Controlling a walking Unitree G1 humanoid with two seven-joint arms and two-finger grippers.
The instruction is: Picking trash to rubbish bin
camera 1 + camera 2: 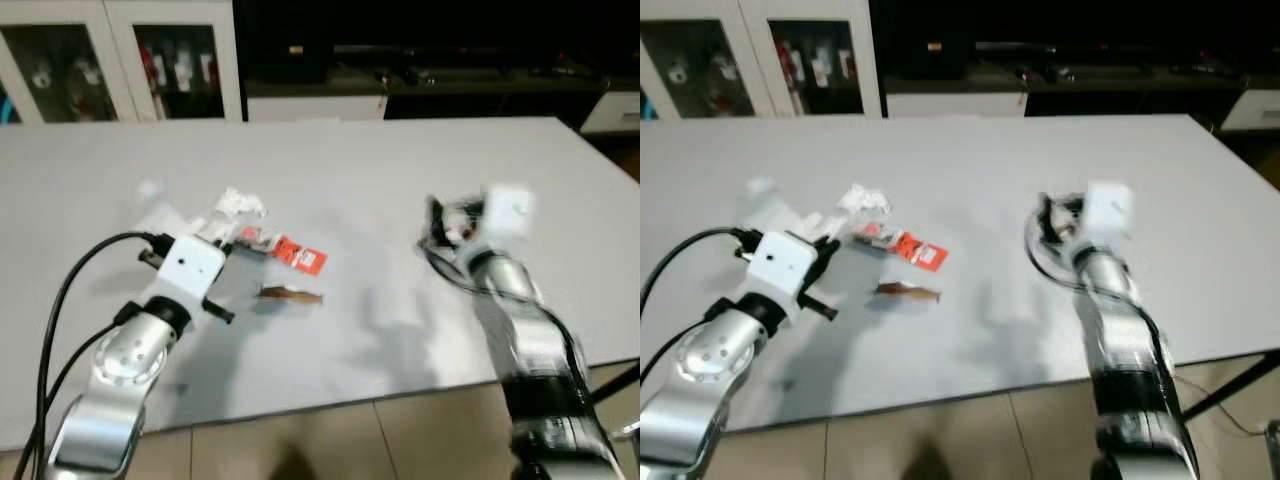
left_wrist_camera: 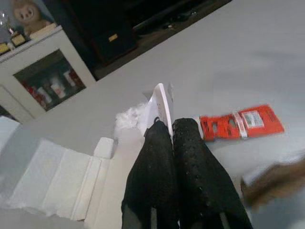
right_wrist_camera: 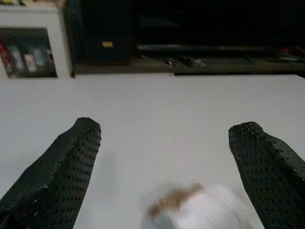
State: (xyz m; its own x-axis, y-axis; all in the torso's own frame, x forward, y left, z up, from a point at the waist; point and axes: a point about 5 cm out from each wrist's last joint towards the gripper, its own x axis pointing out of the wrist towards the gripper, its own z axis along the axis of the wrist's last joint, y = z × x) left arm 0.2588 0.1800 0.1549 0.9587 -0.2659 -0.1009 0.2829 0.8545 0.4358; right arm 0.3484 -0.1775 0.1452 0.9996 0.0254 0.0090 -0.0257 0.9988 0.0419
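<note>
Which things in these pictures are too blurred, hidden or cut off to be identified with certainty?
- Left wrist view: the brown thing is blurred and cut by the edge; its kind is unclear.
- Left wrist view: the left gripper is shut on white paper; the fingers hide the paper's lower part.
- Right wrist view: a white and brown blur under the open right gripper cannot be identified.
- Head views: the print on the red wrapper is too small.
</note>
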